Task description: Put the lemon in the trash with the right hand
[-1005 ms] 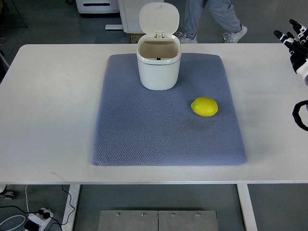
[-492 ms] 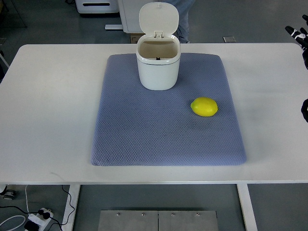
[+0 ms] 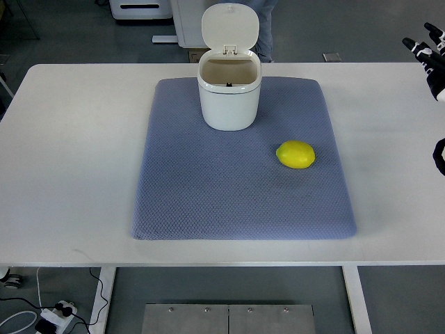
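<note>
One hand in shot: my right hand (image 3: 430, 56), at the right edge, well off the lemon.
Fingers: spread, holding nothing.
Lemon (image 3: 295, 154): on the blue mat (image 3: 208, 195), near the open trash bin (image 3: 229, 94).

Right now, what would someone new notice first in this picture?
The yellow lemon stands out, lying alone on the right part of the blue mat. Behind it, at the mat's far edge, a white bin stands with its lid flipped up. The right hand shows only at the right edge, well away from the lemon.
</note>
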Robot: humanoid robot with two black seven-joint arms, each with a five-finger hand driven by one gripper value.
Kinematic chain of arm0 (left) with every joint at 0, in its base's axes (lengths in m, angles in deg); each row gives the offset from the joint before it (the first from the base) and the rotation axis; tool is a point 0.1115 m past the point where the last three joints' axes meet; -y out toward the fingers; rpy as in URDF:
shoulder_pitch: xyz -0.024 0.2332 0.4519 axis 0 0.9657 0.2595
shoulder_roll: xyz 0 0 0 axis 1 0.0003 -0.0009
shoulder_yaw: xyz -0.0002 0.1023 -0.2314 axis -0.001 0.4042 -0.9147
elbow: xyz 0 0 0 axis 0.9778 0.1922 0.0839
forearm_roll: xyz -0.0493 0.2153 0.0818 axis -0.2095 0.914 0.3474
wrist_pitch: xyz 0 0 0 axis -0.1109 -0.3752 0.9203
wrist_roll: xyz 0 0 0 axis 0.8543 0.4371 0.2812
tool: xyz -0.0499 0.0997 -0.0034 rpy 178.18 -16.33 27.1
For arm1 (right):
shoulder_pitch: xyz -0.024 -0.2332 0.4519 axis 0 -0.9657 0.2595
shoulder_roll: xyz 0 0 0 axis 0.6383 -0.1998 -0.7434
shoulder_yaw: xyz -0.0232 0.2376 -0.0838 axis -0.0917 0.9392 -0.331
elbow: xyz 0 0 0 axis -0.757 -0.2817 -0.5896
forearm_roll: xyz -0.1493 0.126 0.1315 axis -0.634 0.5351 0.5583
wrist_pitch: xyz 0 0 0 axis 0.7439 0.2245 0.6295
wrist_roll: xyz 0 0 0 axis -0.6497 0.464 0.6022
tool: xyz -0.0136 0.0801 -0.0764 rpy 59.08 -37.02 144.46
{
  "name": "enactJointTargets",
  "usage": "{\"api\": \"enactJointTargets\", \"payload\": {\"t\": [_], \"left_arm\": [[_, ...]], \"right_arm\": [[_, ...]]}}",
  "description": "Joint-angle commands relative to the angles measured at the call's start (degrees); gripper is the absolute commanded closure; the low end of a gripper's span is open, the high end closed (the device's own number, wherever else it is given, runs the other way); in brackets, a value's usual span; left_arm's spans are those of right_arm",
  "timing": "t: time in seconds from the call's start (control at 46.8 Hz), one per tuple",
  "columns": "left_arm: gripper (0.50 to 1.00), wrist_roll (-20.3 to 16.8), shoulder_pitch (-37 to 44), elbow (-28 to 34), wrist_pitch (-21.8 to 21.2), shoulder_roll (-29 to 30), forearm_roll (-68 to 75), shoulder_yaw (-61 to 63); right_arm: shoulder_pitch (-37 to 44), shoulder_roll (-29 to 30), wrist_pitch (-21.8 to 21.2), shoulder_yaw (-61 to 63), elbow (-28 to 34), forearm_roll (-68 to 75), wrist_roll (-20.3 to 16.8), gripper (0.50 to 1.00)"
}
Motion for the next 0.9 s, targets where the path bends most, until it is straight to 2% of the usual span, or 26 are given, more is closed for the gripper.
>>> {"api": "enactJointTargets", "payload": {"t": [0.0, 0.043, 0.192, 0.385, 0.535, 0.706, 0.877], "left_arm": [[0.5, -0.1, 0.0, 0.0, 0.0, 0.0, 0.0, 0.0], [0.5, 0.0, 0.0, 0.0, 0.0, 0.0, 0.0, 0.0], [0.5, -0.1, 0.0, 0.0, 0.0, 0.0, 0.0, 0.0], [0.5, -0.1, 0.0, 0.0, 0.0, 0.0, 0.0, 0.0], [0.5, 0.0, 0.0, 0.0, 0.0, 0.0, 0.0, 0.0], [0.5, 0.0, 0.0, 0.0, 0.0, 0.0, 0.0, 0.0], [0.5, 0.0, 0.0, 0.0, 0.0, 0.0, 0.0, 0.0]], "right_arm": [[-0.5, 0.2, -4.3, -0.2, 0.0, -0.2, 2.1, 0.5], [-0.7, 0.4, -5.3, -0.2, 0.0, -0.2, 3.1, 0.5], [-1.5, 0.7, -4.3, -1.8, 0.3, -0.4, 4.2, 0.5], [-1.2, -0.1, -4.3, -11.5, 1.8, -1.3, 8.1, 0.5], [-1.2, -1.6, -2.5, -17.4, 3.5, -5.2, 10.6, 0.5], [-1.7, -5.7, -1.1, -20.1, 10.8, -8.1, 11.0, 0.5], [-1.7, -10.5, 1.1, -22.6, 20.3, -11.0, 13.4, 0.5]]}}
